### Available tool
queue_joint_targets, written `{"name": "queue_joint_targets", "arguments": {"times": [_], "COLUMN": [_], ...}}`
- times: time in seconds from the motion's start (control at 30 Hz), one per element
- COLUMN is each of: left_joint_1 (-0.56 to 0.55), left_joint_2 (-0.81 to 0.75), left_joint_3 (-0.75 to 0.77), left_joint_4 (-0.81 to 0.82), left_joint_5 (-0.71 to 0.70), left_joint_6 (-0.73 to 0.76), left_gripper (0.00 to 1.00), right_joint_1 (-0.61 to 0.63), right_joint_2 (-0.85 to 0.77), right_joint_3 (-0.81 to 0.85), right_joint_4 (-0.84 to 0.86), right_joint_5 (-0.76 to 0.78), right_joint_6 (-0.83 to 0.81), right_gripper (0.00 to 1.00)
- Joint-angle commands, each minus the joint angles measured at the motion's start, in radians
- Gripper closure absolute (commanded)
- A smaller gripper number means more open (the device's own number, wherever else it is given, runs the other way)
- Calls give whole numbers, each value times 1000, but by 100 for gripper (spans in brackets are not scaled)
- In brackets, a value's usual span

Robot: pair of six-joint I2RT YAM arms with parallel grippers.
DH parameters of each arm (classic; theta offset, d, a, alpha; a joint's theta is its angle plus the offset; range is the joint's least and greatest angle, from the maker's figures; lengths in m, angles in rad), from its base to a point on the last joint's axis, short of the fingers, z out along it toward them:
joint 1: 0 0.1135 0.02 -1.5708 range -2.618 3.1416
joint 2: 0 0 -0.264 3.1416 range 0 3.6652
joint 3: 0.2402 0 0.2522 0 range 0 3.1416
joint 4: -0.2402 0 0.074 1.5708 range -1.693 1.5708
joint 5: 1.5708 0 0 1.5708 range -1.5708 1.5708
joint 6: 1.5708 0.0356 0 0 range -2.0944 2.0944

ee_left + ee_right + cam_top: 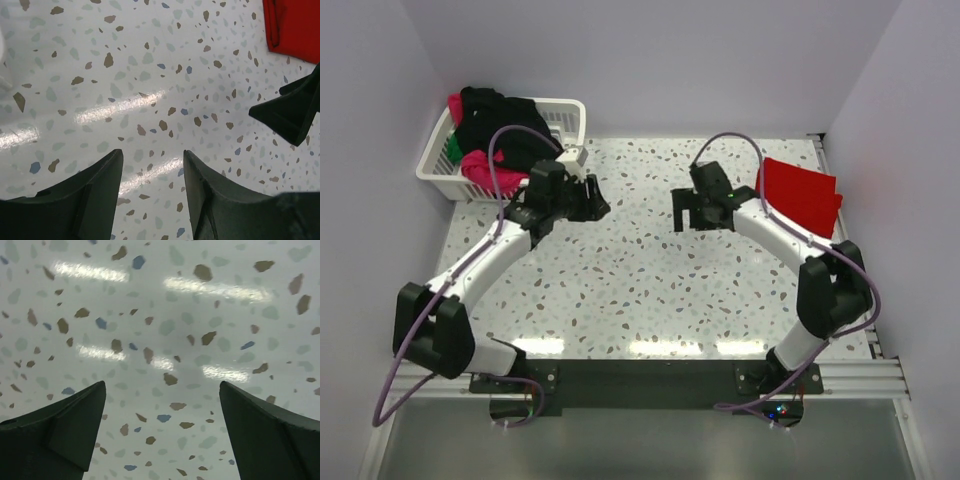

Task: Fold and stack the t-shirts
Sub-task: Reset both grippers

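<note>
My left fingers (85, 200) hang half spread over the desk (640, 290) and my right fingers (60, 435) stand at their widest, neither pair holding anything. Farther out, right of my right fingers, lies the red t-shirt (800, 192), folded. Farthest, at far left, the other t-shirts (495, 125) are heaped in the basket (570, 112), just beyond my left fingers. I judge that arm is nearer for the next pick.

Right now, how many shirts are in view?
4: a red shirt lies at the right of the table; a black shirt, pink shirt and green shirt are heaped in the basket. More may be hidden there.
</note>
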Motion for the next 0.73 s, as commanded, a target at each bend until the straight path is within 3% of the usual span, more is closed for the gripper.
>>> {"name": "queue_joint_targets", "arguments": {"times": [0.0, 0.27, 0.7], "left_joint_1": [2, 2, 2], "left_joint_2": [-100, -226, -331], "left_joint_3": [-61, -168, -230], "left_joint_4": [64, 52, 49], "left_joint_5": [-71, -106, -183], "left_joint_6": [25, 25, 17], "left_gripper": [43, 40, 40], "right_joint_1": [88, 181, 183], "right_joint_2": [-81, -122, -263], "right_joint_3": [-30, -75, -181], "right_joint_4": [98, 107, 64], "right_joint_5": [-6, 28, 76], "right_joint_6": [43, 68, 111], "right_gripper": [1, 1, 1]}}
